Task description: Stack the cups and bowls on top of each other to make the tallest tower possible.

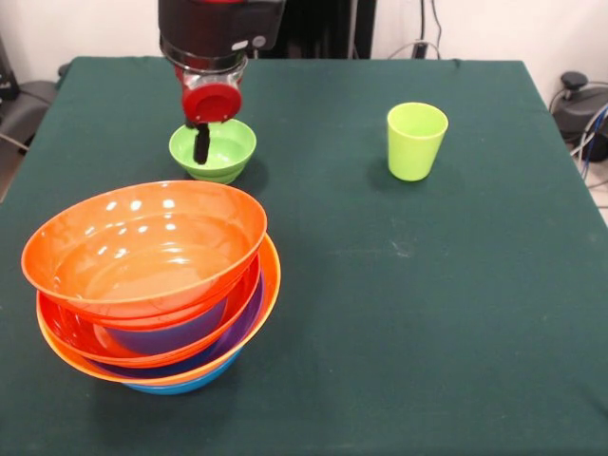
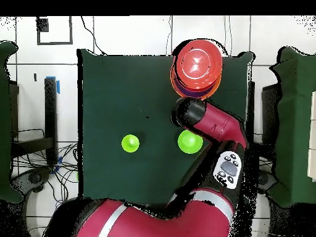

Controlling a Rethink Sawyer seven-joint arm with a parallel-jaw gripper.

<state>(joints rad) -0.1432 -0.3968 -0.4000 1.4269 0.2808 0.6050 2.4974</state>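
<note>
The small lime-green bowl [image 1: 215, 149] stands at the far left of the table; it also shows in the overhead view [image 2: 189, 142]. My gripper [image 1: 202, 150] hangs near this bowl and its tip is higher than the rim. In the overhead view the arm's wrist [image 2: 188, 113] does not hide it. The tower [image 1: 152, 275] is a nested stack at the near left: a big orange bowl on top, slightly tilted, with red-orange, blue, orange and purple rims below. It also shows in the overhead view [image 2: 196, 66]. The lime-green cup [image 1: 415, 141] stands upright and alone at the far right, and also shows in the overhead view [image 2: 129, 144].
The dark green table [image 1: 399, 304] carries only these things. Cables and grey equipment [image 1: 579, 104] lie beyond its right edge. The arm's red links [image 2: 203, 203] cover the table's side nearest the robot.
</note>
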